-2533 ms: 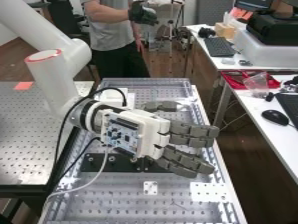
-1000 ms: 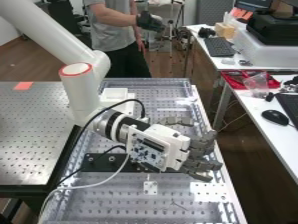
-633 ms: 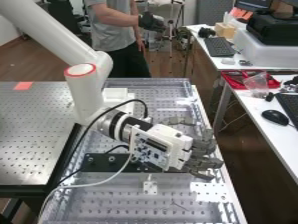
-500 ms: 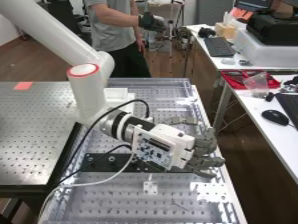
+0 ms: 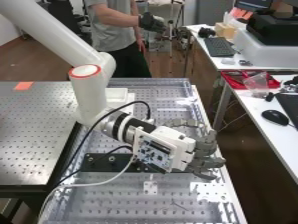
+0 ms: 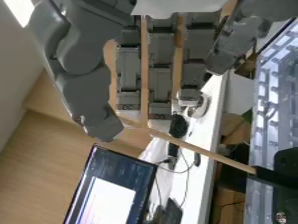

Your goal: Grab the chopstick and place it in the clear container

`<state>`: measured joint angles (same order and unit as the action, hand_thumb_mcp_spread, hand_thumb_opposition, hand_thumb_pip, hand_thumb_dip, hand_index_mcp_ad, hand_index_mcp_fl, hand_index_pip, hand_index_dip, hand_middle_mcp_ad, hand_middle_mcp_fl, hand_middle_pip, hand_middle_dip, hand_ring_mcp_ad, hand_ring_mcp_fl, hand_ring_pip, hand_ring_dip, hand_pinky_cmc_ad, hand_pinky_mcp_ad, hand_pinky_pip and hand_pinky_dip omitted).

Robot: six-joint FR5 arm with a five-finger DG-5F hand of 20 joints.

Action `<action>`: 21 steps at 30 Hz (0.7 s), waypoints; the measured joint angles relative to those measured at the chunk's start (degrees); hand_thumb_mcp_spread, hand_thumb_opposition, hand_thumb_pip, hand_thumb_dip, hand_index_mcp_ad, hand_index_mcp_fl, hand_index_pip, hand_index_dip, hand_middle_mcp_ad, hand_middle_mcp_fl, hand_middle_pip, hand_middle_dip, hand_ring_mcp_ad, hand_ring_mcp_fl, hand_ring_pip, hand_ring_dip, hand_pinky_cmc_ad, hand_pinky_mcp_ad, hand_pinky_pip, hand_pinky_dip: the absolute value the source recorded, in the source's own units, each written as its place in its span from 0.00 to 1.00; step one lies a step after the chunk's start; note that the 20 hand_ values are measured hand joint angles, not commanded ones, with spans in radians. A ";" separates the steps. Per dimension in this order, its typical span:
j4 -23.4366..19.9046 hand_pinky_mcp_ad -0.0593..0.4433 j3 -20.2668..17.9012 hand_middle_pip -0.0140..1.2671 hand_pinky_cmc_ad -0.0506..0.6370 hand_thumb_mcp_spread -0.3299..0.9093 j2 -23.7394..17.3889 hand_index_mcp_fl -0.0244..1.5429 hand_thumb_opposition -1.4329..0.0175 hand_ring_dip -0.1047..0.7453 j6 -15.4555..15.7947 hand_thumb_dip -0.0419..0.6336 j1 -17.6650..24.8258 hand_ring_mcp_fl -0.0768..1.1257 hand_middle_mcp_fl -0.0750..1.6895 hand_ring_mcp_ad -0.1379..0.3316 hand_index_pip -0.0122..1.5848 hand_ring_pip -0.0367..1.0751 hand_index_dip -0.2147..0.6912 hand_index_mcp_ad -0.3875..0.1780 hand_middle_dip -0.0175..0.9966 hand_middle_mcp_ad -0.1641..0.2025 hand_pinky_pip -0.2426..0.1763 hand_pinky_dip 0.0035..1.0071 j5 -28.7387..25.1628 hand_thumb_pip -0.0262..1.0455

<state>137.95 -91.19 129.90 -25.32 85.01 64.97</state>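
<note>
Robot arm (image 5: 50, 30) comes in from the high view's upper left, w/ the hand (image 5: 205, 145) over the metal bench (image 5: 166, 202), near the black bar (image 5: 106, 163). The hand is set mostly closed; can't tell whether it has hold of the chopstick (image 6: 199, 149). In the wrist view, one end of the chopstick is near the hand & the other meets a dark piece (image 6: 269, 177); contact w/ the hand is unclear. White box (image 5: 116, 95) sits on the bench, approx. behind the hand. Monitor (image 6: 110, 182) in bkgd; PC mouse (image 5: 274, 117) on the side desk (image 5: 269, 142).
</note>
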 joint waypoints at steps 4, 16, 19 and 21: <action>0.33 0.42 0.17 0.51 0.65 0.74 0.08 0.17 0.43 0.57 0.11 0.49 -0.02 0.46 0.40 0.47 0.86 0.10 0.31 0.62 0.68 0.61 0.61 0.17 -0.52 0.58; 0.32 0.42 0.30 0.54 0.68 0.75 0.15 0.24 0.42 0.61 0.59 0.49 0.08 0.50 0.42 0.43 0.86 0.11 0.31 0.59 0.68 0.61 0.64 0.18 -1.05 0.58; 0.38 0.42 0.32 0.54 0.68 0.75 0.17 0.25 0.41 0.61 0.78 0.49 0.10 0.52 0.43 0.42 0.86 0.11 0.31 0.59 0.68 0.61 0.64 0.17 -1.05 0.58; 0.57 0.45 0.40 0.54 0.68 0.75 0.17 0.26 0.40 0.61 0.82 0.49 0.13 0.52 0.44 0.41 0.86 0.11 0.31 0.59 0.68 0.60 0.65 0.17 -1.32 0.56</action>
<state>138.52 -90.79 130.07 -24.50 85.15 63.65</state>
